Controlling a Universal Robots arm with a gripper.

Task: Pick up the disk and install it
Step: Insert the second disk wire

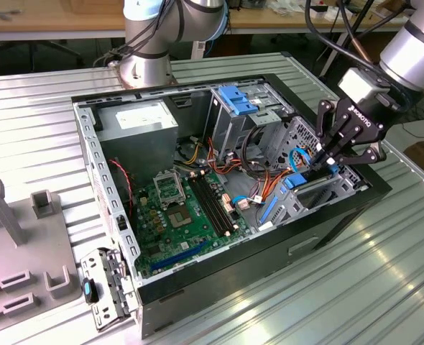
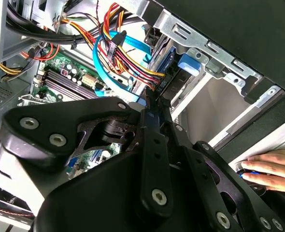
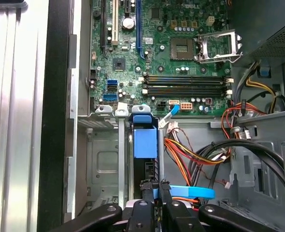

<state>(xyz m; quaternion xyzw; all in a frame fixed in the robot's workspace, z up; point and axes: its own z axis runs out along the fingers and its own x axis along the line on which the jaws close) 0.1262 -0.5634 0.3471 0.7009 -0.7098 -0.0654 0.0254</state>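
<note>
the pincer, closed narrow on the disk, is seating it in the case's bay; it likely needs a straight push home.

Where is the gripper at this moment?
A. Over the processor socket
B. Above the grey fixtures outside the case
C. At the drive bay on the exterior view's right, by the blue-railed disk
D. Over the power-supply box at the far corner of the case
C: the gripper is at the bay on the exterior view's right, fingertips at the blue-railed disk.
</note>
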